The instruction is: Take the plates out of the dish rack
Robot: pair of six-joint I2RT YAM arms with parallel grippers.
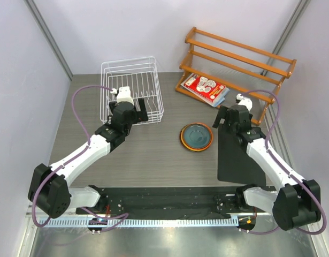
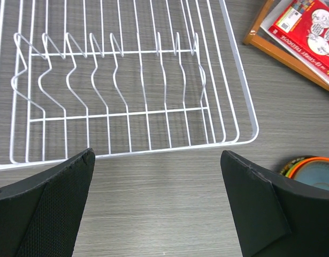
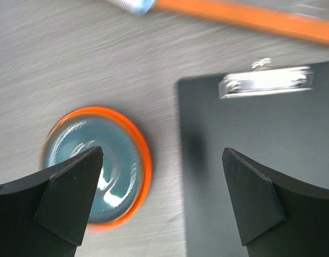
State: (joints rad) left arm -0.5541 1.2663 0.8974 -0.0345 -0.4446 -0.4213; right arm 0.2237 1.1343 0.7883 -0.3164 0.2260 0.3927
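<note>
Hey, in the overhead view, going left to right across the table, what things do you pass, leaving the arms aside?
Dish rack → stack of plates → black clipboard.

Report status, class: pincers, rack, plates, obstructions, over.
Both pincers open: left pincer at dish rack front, right pincer near stacked plates. Dish rack empty. Clipboard beside plates, not touching.

Grey wood-grain worktop (image 1: 153,160); orange slatted wooden shelf (image 1: 236,56), rear right, bearing a red-and-white pack (image 1: 205,88); black clipboard (image 1: 236,155) lying flat, right.
</note>
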